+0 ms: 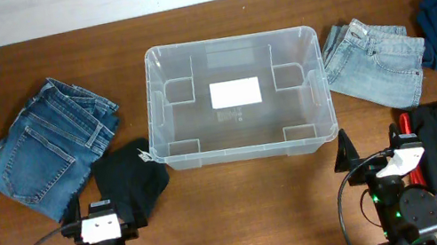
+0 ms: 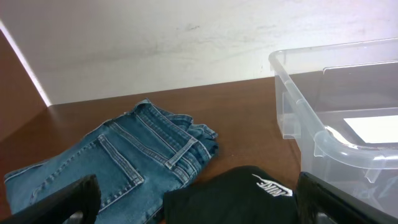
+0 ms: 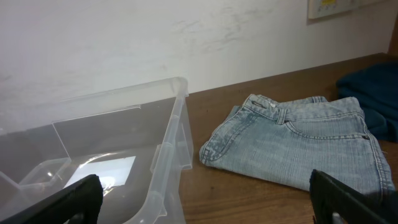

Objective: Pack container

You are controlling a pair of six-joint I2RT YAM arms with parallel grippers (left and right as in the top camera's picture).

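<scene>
The left gripper (image 1: 99, 211) and right gripper (image 1: 377, 153) were held spread wide at 7 and 5 o'clock. The container (image 1: 229, 39) was set upright at the centre of the table (image 1: 244, 217). Dark jeans (image 1: 47, 148) were laid at 9 o'clock, pale jeans (image 1: 374, 59) at 2; a black garment (image 1: 130, 183) was seemingly touching the container's 7 o'clock corner.

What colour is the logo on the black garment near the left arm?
White. The logo on the black garment shows best in the left wrist view.

White Nike lettering (image 2: 272, 188) with a swoosh stands on the black garment (image 2: 217, 202); the container's (image 1: 227, 40) white label (image 1: 236, 92) looks blank.
</scene>
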